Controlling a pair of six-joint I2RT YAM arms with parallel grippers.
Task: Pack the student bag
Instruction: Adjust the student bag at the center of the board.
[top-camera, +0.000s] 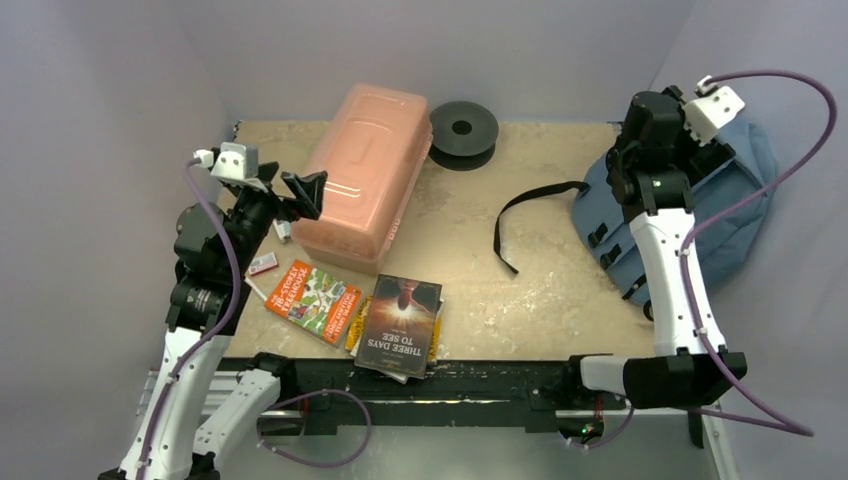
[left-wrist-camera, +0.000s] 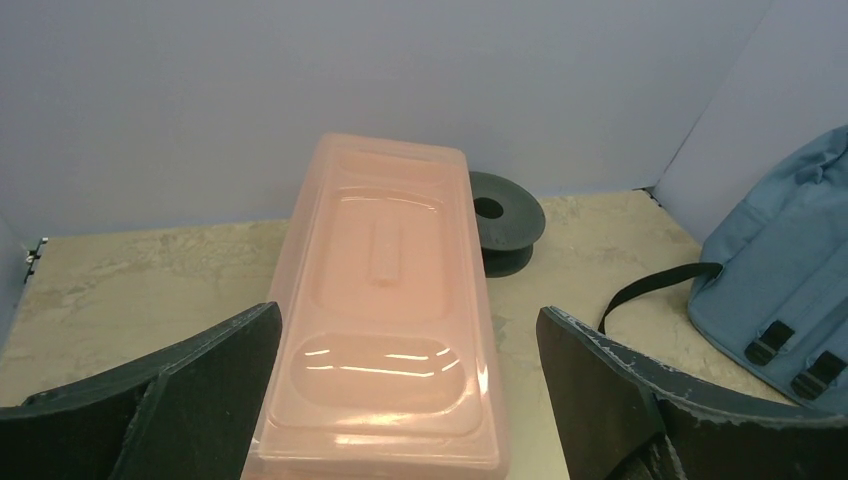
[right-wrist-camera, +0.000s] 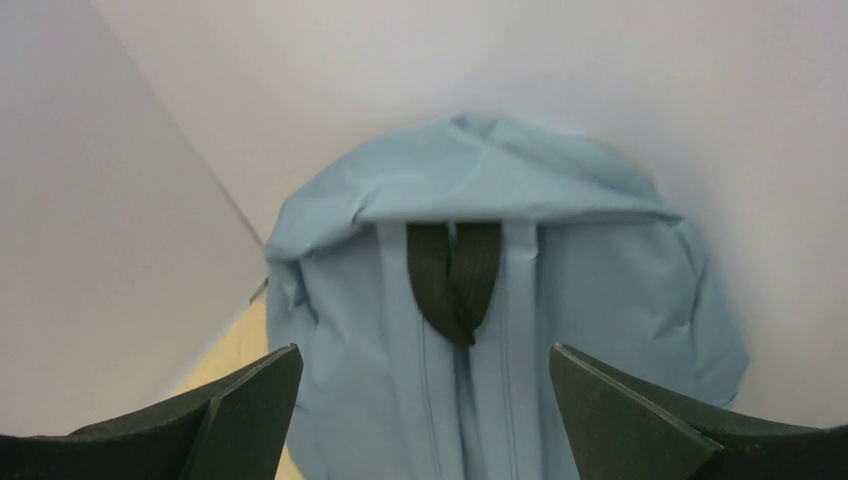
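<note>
The student bag (top-camera: 748, 210) is a soft blue-grey backpack lying at the table's right edge, with a black strap (top-camera: 515, 215) trailing left. In the right wrist view its top and black carry loop (right-wrist-camera: 455, 275) fill the frame. My right gripper (right-wrist-camera: 425, 350) hangs open just above the bag (right-wrist-camera: 600, 300), holding nothing. My left gripper (left-wrist-camera: 409, 308) is open at the near left end of the pink box (left-wrist-camera: 385, 300). Its fingers (left-wrist-camera: 200, 380) are well above the table, gripping nothing. The bag (left-wrist-camera: 790, 270) also shows at the right of that view.
The translucent pink box (top-camera: 365, 170) lies at the back left. A black spool (top-camera: 463, 128) stands just to the right of it. An orange book (top-camera: 312, 300) and a dark book titled "Three Days to See" (top-camera: 400, 322) lie near the front edge. A small red-and-white item (top-camera: 262, 264) lies by the left arm.
</note>
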